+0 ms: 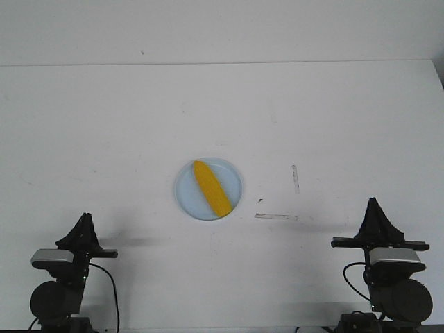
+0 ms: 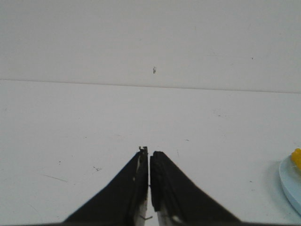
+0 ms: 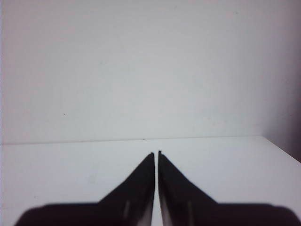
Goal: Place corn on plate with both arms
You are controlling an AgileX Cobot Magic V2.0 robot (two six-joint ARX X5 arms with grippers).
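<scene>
Two black arms, pointed black claws (image 1: 84, 223) (image 1: 374, 208), silver-grey camera blocks, black cables.

Corn (image 1: 211, 189) lies diagonally on the pale blue plate (image 1: 186, 191), mid-table (image 1: 104, 139). Left tool (image 1: 84, 223) and right tool (image 1: 374, 207) sit at near corners, well apart from plate. Tape strips (image 1: 276, 216) right of plate.

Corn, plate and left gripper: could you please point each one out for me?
Corn (image 1: 211, 189), front view, middle of the cob.
Plate (image 1: 184, 194), front view, bare left side.
Left gripper (image 2: 149, 153), left wrist view, between the shut fingertips.
</scene>
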